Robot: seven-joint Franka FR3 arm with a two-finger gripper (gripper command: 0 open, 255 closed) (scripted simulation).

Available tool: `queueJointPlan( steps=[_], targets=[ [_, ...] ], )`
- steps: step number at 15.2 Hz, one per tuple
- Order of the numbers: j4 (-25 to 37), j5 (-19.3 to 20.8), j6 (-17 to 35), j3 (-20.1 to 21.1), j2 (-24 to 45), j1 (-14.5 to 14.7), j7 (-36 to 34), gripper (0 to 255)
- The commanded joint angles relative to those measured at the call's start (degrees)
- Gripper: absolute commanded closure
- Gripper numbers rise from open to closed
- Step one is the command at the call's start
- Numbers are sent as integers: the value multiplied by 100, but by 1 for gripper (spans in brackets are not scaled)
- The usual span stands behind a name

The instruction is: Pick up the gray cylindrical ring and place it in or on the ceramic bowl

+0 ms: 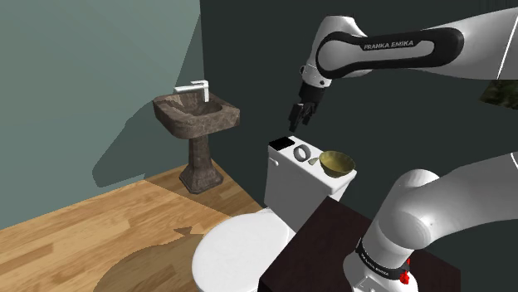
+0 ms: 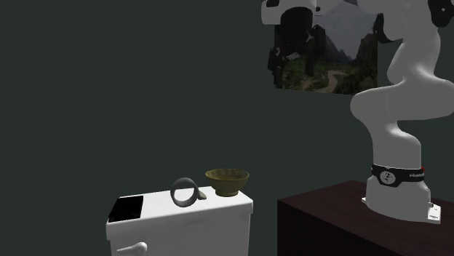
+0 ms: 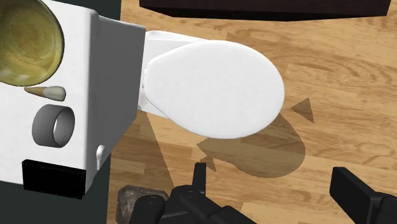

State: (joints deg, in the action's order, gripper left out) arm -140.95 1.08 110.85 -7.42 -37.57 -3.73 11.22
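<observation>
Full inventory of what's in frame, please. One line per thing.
ring: 1, gray, lying on its side on the toilet tank, between the black panel and the bowl
bowl: 1, olive-brown, upright on the tank, holds nothing
small tapered piece: 1, beige, on the tank between ring and bowl
black panel: 1, black, at the tank top's end farthest from the bowl
toilet: 1, white, lid shut, against the dark wall
pedestal sink: 1, mottled brown, at the green wall
faucet: 1, white, on the sink
landscape picture: 1, on the dark wall
floor: wood planks
stand: 1, dark, beside the toilet
arm: 1, white with dark joints
gripper: 1, black, open, above the tank
</observation>
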Motion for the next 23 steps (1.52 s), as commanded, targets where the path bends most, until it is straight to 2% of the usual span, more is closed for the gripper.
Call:
queueJointPlan(
  steps=[1,8,13,18,23],
  targets=[
    [-65,81,321,-198,236,-82,197,0],
    [-15,178,1325,-861,1251,-270,856,0],
    [235,5,1975,-1341,2142,-321,1421,0],
    [662,-484,2503,-1776,3148,-342,2138,0],
    [1272,-1294,2838,-2014,4248,-497,3003,0]
  ],
)
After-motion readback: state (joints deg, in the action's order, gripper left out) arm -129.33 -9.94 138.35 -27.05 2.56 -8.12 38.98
